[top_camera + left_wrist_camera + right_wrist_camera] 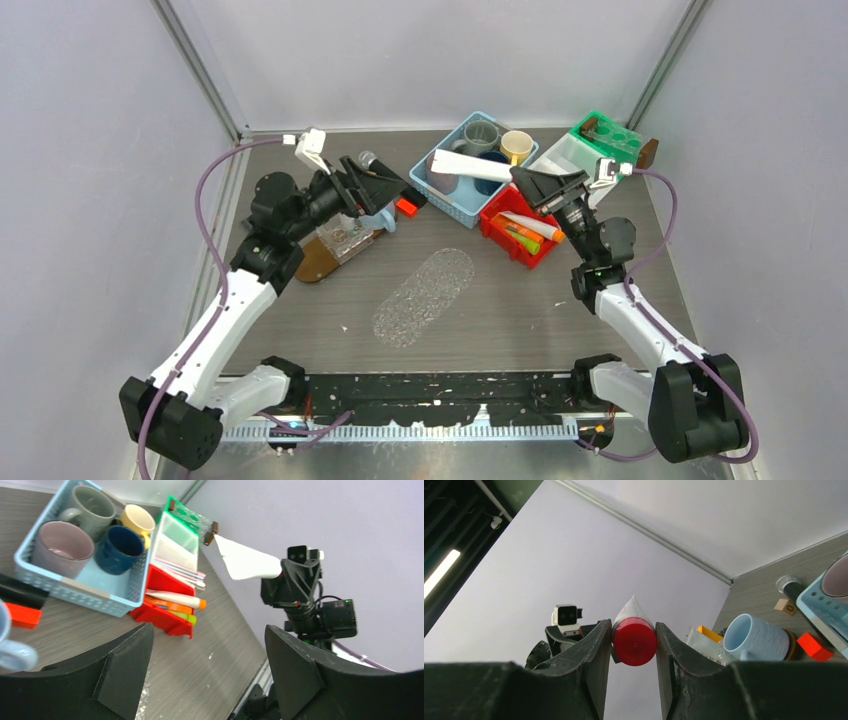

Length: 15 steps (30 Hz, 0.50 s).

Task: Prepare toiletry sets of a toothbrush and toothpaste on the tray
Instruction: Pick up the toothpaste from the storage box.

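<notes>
Looks like we're in the carry step for the first paste. The right claw (634, 636) is clamped on the red cap end of a white toothpaste tube (470, 166), holding it up in the air over the blue basket (447, 185), well apart from the clear oval tray (425, 295) in the middle of the tabletop (600, 330). So it's lifted but not placed yet.

The left claw (209, 636) hangs by the light blue mug (383, 222) with its fingers wide apart and nothing between them.

Next move, I'd guess: hand the tube over to the left claw and let go with the right. After that it needs a partner from the toothbrushes (187, 575) beside the red bin (495, 220), which has more tubes in it.
</notes>
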Motion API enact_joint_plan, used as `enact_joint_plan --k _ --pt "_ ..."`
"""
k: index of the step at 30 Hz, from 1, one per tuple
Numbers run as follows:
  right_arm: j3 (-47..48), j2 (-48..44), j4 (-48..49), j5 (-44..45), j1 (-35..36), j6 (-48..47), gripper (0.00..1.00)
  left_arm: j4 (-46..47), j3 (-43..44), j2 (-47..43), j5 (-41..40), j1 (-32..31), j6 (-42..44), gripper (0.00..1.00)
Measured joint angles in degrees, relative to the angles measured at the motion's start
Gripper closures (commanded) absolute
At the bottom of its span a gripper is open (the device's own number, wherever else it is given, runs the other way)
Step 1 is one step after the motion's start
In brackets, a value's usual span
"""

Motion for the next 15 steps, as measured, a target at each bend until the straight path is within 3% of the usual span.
enact_joint_plan --k 9,15 --pt "0.02 3.08 6.78 -1.81 5.77 -0.04 1.00 6.64 0.79 3.04 -0.37 -4.04 -6.60 0.20" --pt "0.04 3.87 9.03 -2.32 8.13 -0.52 0.99 9.99 0.79 4.68 -2.08 -5.88 -10.21 0.29"
